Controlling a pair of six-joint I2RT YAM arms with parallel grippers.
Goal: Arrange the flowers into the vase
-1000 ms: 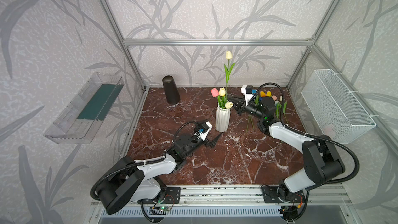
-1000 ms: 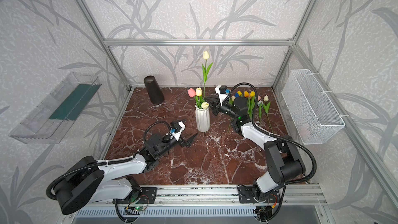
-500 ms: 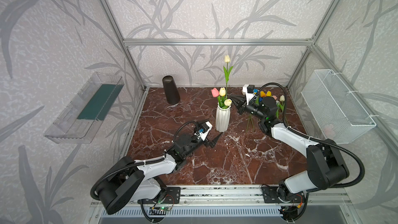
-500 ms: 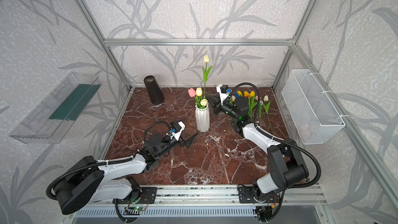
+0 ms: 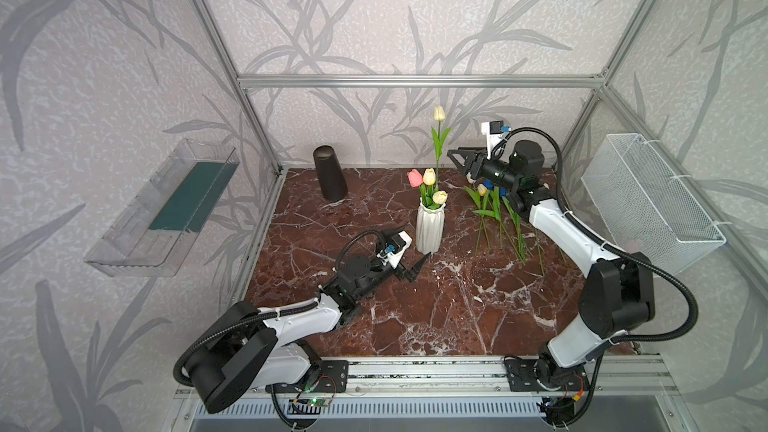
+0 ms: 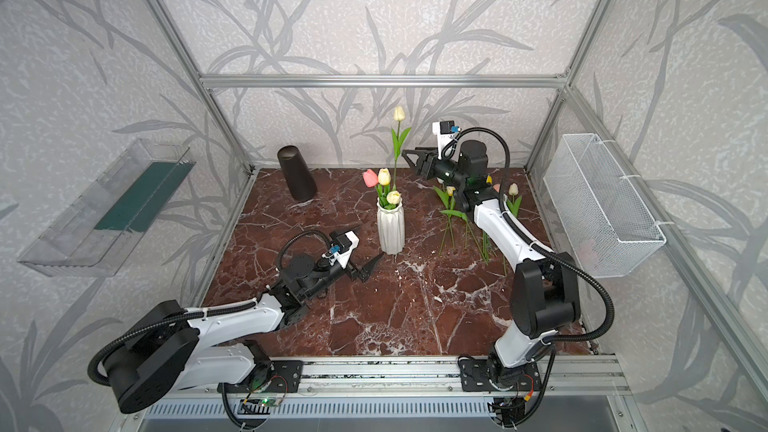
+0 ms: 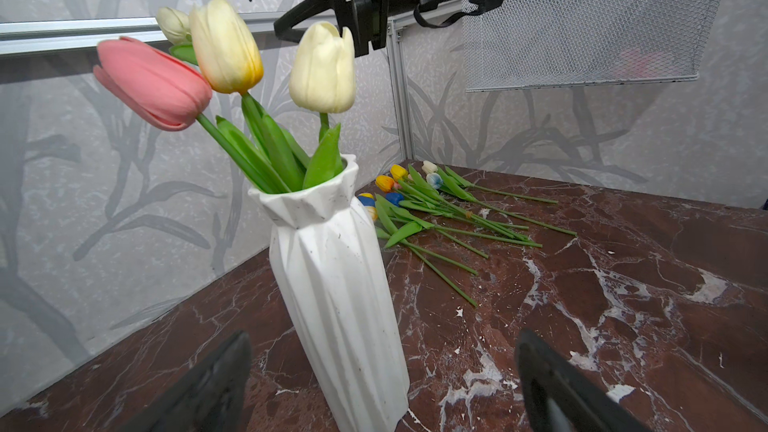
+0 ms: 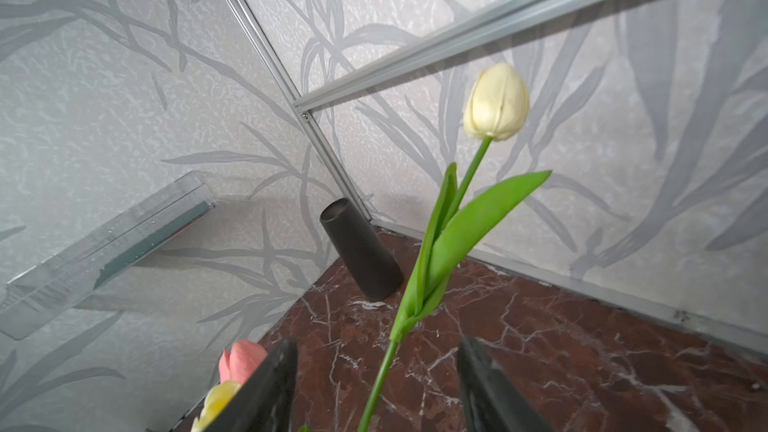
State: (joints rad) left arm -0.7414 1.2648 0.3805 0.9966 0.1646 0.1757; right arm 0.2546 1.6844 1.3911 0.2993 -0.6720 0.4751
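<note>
Risk of snagging tulip (image 8: 457,222) leaf when backing right gripper (image 8: 376,344), jaws spread either side of stem, off vase (image 5: 430,228); left gripper (image 7: 382,338) gaping near vase foot, empty.

Both top views are looking down from the near side. Wrist cameras are closely sharing the pink artificial tulip (image 7: 153,83).

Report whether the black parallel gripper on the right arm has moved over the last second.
Yes. In a top view the right gripper has shifted up the frame, away from the white ribbed vase, with jaws open.
</note>
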